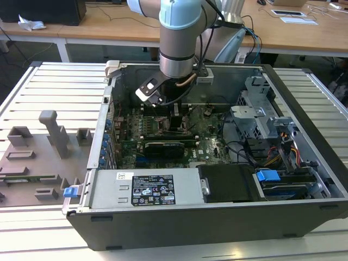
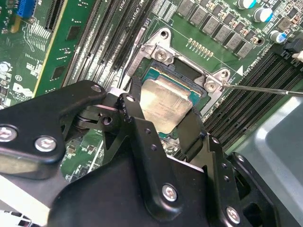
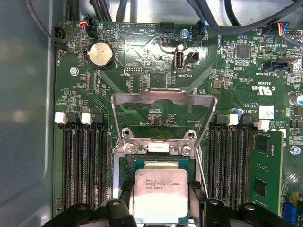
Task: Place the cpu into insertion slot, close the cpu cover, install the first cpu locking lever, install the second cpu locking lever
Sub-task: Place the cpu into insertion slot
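The cpu (image 3: 161,194), a pale silver square chip, hangs just over the insertion slot (image 3: 161,164) on the green motherboard (image 3: 142,56). My gripper (image 3: 161,201) is shut on it, one black finger (image 3: 127,195) against each of two opposite edges. In the second wrist view the cpu (image 2: 165,97) sits tilted between the fingers (image 2: 191,132) above the socket frame (image 2: 161,52). The cpu cover (image 3: 163,97), a silvery frame with an open window, is swung open away from the slot. A thin locking lever (image 2: 260,88) sticks out free beside the socket. In the exterior view the gripper (image 1: 176,124) reaches down into the open computer case (image 1: 304,109).
Rows of memory slots (image 3: 83,161) flank the socket on both sides, with a green module (image 3: 265,165) in one. A coin battery (image 3: 100,53) and cables lie beyond the cover. The power supply (image 1: 147,190) and drive bay (image 1: 272,179) line the case front. Grey fixtures (image 1: 51,136) stand on the table.
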Available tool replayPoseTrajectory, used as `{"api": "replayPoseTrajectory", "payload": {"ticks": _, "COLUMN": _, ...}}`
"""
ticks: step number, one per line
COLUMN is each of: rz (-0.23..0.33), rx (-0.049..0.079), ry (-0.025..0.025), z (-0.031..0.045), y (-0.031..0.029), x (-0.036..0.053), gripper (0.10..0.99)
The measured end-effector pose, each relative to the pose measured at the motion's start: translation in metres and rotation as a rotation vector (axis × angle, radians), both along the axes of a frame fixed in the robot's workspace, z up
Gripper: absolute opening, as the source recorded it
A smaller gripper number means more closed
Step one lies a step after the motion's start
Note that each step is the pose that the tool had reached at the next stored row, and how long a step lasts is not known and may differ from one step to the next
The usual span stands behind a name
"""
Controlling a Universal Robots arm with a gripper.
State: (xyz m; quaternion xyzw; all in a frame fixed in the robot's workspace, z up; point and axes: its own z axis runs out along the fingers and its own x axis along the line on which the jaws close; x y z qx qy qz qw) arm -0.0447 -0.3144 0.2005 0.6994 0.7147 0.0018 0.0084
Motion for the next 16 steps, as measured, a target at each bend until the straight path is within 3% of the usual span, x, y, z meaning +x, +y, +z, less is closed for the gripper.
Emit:
{"api": "replayPoseTrajectory", "payload": {"ticks": 7, "rz": 0.0, "rx": 0.0, "ry": -0.0001, "z": -0.0014, "y": 0.0001, "x": 0.0002, "gripper": 0.553}}
{"api": "replayPoseTrajectory", "payload": {"ticks": 8, "rz": 0.0, "rx": 0.0, "ry": 0.0, "z": -0.0014, "y": 0.0001, "x": 0.0001, "gripper": 0.62}}
{"api": "replayPoseTrajectory", "payload": {"ticks": 16, "rz": 0.0, "rx": 0.005, "ry": -0.0006, "z": -0.0013, "y": 0.001, "x": -0.0007, "gripper": 0.62}}
